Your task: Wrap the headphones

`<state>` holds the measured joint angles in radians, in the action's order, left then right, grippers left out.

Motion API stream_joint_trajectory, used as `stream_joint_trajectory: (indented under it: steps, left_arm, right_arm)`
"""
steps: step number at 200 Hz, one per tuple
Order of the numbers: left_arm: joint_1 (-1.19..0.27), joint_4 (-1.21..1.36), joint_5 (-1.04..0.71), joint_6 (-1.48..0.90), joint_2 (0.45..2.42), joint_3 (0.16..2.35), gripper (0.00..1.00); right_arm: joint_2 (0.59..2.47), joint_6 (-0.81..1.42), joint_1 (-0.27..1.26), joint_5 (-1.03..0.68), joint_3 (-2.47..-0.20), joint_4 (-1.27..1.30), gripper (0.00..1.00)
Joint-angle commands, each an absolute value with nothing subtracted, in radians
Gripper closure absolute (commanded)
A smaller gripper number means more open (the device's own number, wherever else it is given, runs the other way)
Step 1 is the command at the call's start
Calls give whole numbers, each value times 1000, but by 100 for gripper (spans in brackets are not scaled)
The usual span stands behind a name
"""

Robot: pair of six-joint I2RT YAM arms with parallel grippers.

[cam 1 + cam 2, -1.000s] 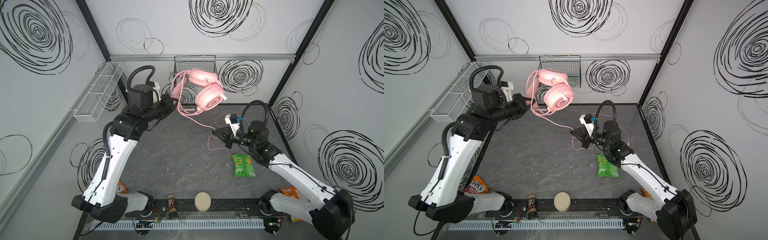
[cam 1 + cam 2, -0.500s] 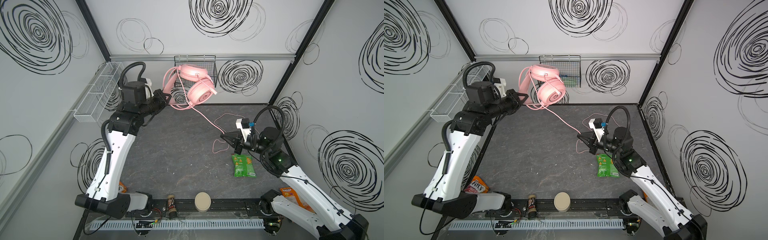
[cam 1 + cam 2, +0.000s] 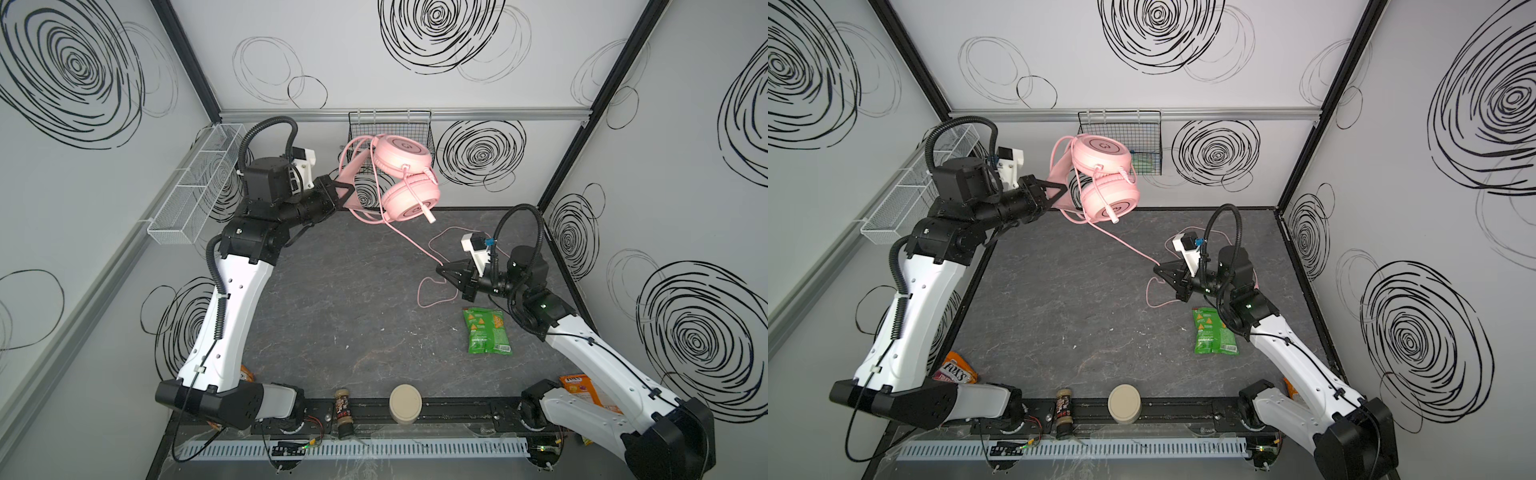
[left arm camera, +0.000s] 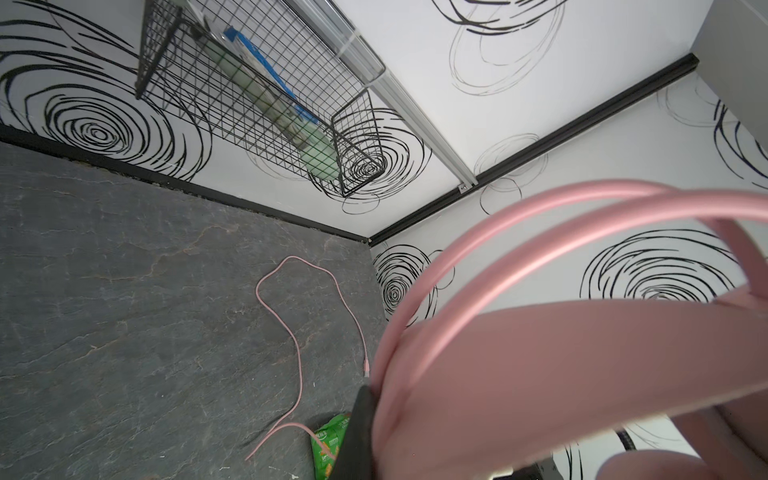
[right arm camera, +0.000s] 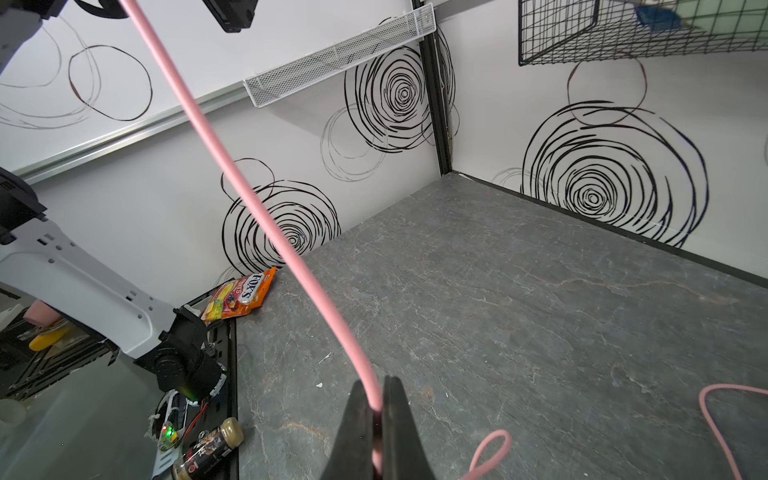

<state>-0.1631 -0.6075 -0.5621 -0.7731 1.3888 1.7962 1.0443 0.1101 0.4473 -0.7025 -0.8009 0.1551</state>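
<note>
- Swirl-marked walls (image 3: 519, 62) surround the grey bench (image 3: 332, 299).
- Left claw (image 3: 347, 192) clamps the headphones (image 3: 405, 166) by the headband, aloft by the back edge.
- Right claw (image 3: 440, 270) pinches their cable (image 3: 409, 243) above loose loops.
- Wire basket (image 3: 1119, 113) holds a pale packet (image 3: 1144, 161).

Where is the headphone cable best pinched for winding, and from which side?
The cable's taut run below the earcups, crosswise from the side, as the right gripper holds it: a single strand clear of the table; the slack beyond lies flat in loops.
</note>
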Motion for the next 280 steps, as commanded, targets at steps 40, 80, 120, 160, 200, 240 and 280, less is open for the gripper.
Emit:
stream_joint_trajectory:
  steps: [40,80,120,160,200,240,280]
  left_arm:
    - [-192,-682,-551,-574,1378,1941,100]
    - [-319,-843,-281,-433,1373,1977,100]
    - [-427,-919,-80,-334,1365,1950,100]
    - [-495,-942,13,-263,1352,1925,100]
    - [-657,-971,285,-147,1355,1896,100]
    - [-682,-945,422,-77,1345,1842,100]
    - [-769,-929,628,15,1353,1807,100]
  right_arm:
    - [1162,69,410,-580,-1021,11,100]
    - [1186,58,411,-489,-1138,-104,100]
    - [1187,61,407,-416,-1211,-163,100]
    - [1181,58,383,-383,-1261,-182,100]
    - [1186,30,390,-381,-1321,-218,100]
    - [1166,-53,416,-310,-1328,-306,100]
    - [1160,-207,511,-118,-1353,-414,100]
